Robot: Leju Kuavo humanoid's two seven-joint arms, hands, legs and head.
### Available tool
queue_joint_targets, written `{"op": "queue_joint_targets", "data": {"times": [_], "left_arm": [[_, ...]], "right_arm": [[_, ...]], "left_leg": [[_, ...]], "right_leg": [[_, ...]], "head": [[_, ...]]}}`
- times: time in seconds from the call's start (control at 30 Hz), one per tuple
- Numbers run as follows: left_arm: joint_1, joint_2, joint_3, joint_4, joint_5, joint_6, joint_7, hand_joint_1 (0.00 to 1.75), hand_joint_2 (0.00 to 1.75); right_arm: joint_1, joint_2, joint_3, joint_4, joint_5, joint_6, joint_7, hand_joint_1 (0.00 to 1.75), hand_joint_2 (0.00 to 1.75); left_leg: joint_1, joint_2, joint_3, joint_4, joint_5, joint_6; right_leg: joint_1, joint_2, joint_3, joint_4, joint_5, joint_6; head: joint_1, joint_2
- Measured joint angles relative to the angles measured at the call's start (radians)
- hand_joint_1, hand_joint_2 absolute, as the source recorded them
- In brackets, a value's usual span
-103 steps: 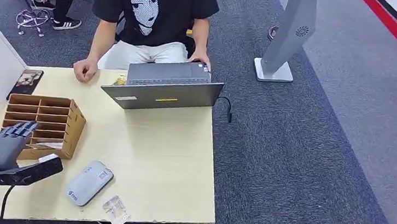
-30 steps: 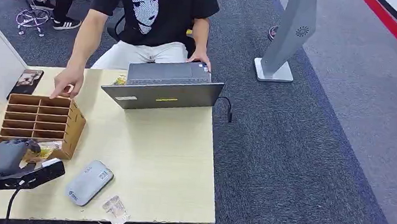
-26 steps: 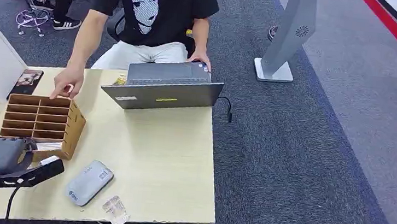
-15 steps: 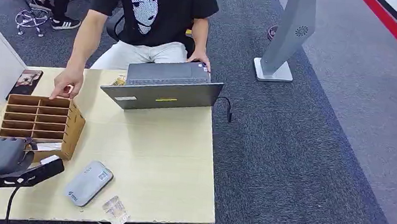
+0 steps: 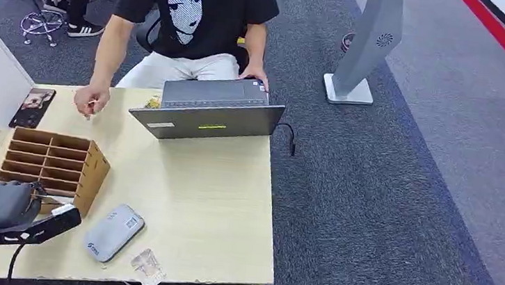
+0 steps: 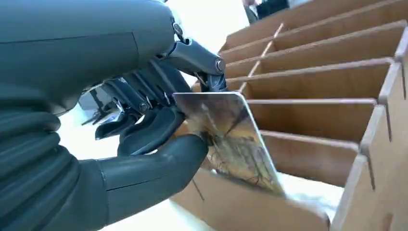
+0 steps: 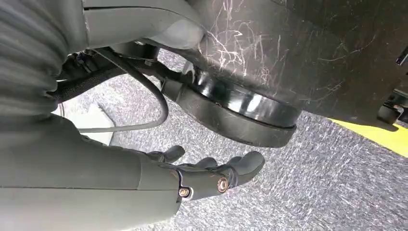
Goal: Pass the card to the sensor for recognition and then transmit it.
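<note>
Pinching a card (image 6: 226, 139) between thumb and fingers, the left hand (image 5: 3, 204) sits at the near end of the wooden slotted card rack (image 5: 87, 161), at roughly 8 o'clock on the tabletop (image 5: 195, 200). In the left wrist view the card tilts out of the nearest slot, its lower edge apparently not yet clear of the front wall; whether it touches the wood I cannot tell. Risk one: the hold looks shallow, on one corner region only, so a lift with the edge catching the slot wall could twist the card out of the pinch or drag the light rack along. Risk two: the grey card reader (image 5: 113, 232) lies just beside the rack toward 6 o'clock, close to the tabletop's near edge, and a sweeping wrist could nudge it or the small clear packet (image 5: 147, 266) beside it off the edge. Risk three: a tilted card over the reader may not register, judging by its present angle. A person's hand (image 5: 90, 100) hovers at 11 o'clock beyond the rack, near an open laptop (image 5: 207, 114); collision there seems unlikely but possible at handover. The right hand (image 7: 211, 175) hangs by the floor, fingers apart, holding nothing.
</note>
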Motion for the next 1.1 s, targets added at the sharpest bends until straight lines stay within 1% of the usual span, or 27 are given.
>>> {"op": "queue_joint_targets", "data": {"times": [0.13, 0.2, 0.27, 0.43, 0.5, 0.53, 0.6, 0.67, 0.77, 0.9, 0.97, 1.1], "left_arm": [[0.006, -0.001, 0.000, -0.029, -0.034, 0.056, -0.010, 1.75, 1.75], [0.006, -0.005, 0.000, -0.055, -0.057, 0.109, -0.019, 1.75, 1.75], [0.004, -0.011, 0.001, -0.103, -0.073, 0.158, -0.023, 1.75, 1.75], [-0.007, -0.026, 0.004, -0.241, -0.125, 0.215, -0.021, 1.75, 1.75], [-0.011, -0.033, 0.009, -0.281, -0.137, 0.226, -0.019, 1.75, 1.75], [-0.011, -0.035, 0.010, -0.296, -0.138, 0.228, -0.018, 1.75, 1.75], [-0.012, -0.041, 0.013, -0.315, -0.144, 0.232, -0.018, 1.75, 1.75], [-0.013, -0.048, 0.016, -0.328, -0.148, 0.241, -0.018, 1.75, 1.75], [-0.021, -0.059, 0.018, -0.351, -0.153, 0.263, -0.021, 1.75, 1.75], [-0.021, -0.068, 0.027, -0.390, -0.155, 0.269, -0.021, 1.75, 1.75], [-0.022, -0.068, 0.037, -0.407, -0.157, 0.277, -0.021, 1.75, 1.75], [-0.033, -0.074, 0.060, -0.412, -0.159, 0.283, -0.019, 1.75, 1.75]], "right_arm": [[0.004, -0.002, 0.000, -0.009, 0.022, 0.000, 0.000, 0.00, 1.75], [0.012, -0.003, -0.002, -0.018, 0.051, 0.000, 0.010, 0.00, 1.75], [0.023, -0.004, -0.010, -0.034, 0.079, 0.000, 0.023, 0.00, 1.75], [0.053, -0.008, -0.035, -0.081, 0.121, 0.000, 0.042, 0.00, 1.75], [0.063, -0.008, -0.046, -0.091, 0.128, -0.006, 0.042, 0.00, 1.75], [0.067, -0.008, -0.048, -0.095, 0.129, -0.020, 0.042, 0.00, 1.75], [0.072, -0.008, -0.048, -0.097, 0.127, -0.051, 0.042, 0.00, 1.75], [0.076, -0.008, -0.048, -0.099, 0.127, -0.063, 0.042, 0.00, 1.75], [0.078, -0.008, -0.048, -0.102, 0.127, -0.063, 0.042, 0.00, 1.75], [0.084, -0.008, -0.054, -0.109, 0.134, -0.063, 0.042, 0.00, 1.75], [0.096, -0.006, -0.068, -0.114, 0.168, -0.063, 0.042, 0.00, 1.75], [0.103, 0.004, -0.087, -0.111, 0.182, -0.063, 0.042, 0.00, 1.75]], "left_leg": [[0.000, 0.000, 0.000, 0.000, 0.000, 0.000], [0.000, 0.000, 0.000, 0.000, 0.001, 0.001], [-0.001, -0.001, -0.001, 0.000, 0.001, 0.001], [-0.002, 0.000, -0.001, 0.000, 0.001, 0.001], [-0.002, 0.000, -0.001, 0.000, 0.001, 0.001], [-0.002, 0.000, -0.001, 0.000, 0.001, 0.001], [-0.003, 0.000, -0.001, 0.000, 0.001, 0.001], [-0.003, 0.000, -0.001, 0.000, 0.001, 0.001], [-0.003, 0.000, -0.001, 0.000, 0.001, 0.002], [-0.003, 0.000, -0.001, 0.000, 0.001, 0.002], [-0.003, 0.000, -0.001, 0.000, 0.001, 0.002], [-0.003, 0.000, -0.001, 0.000, 0.002, 0.002]], "right_leg": [[0.000, 0.000, 0.000, 0.000, 0.001, 0.001], [0.000, 0.000, -0.001, 0.000, 0.001, 0.001], [0.000, -0.001, -0.001, 0.000, 0.001, 0.001], [-0.002, 0.000, -0.001, 0.000, 0.001, 0.002], [-0.002, 0.000, -0.001, 0.000, 0.001, 0.002], [-0.002, 0.000, -0.001, 0.000, 0.001, 0.002], [-0.002, 0.000, -0.001, 0.000, 0.001, 0.002], [-0.002, 0.000, -0.001, 0.000, 0.001, 0.002], [-0.003, 0.000, -0.001, 0.000, 0.002, 0.003], [-0.003, 0.000, -0.001, 0.000, 0.002, 0.003], [-0.003, 0.000, -0.001, 0.000, 0.002, 0.003], [-0.003, -0.001, -0.001, 0.000, 0.002, 0.003]], "head": [[0.000, 0.000], [0.000, 0.000], [0.000, 0.000], [0.000, 0.000], [0.000, 0.000], [0.000, 0.000], [0.000, 0.000], [0.000, 0.000], [0.000, 0.000], [0.000, 0.000], [0.000, 0.000], [0.000, 0.000]]}}
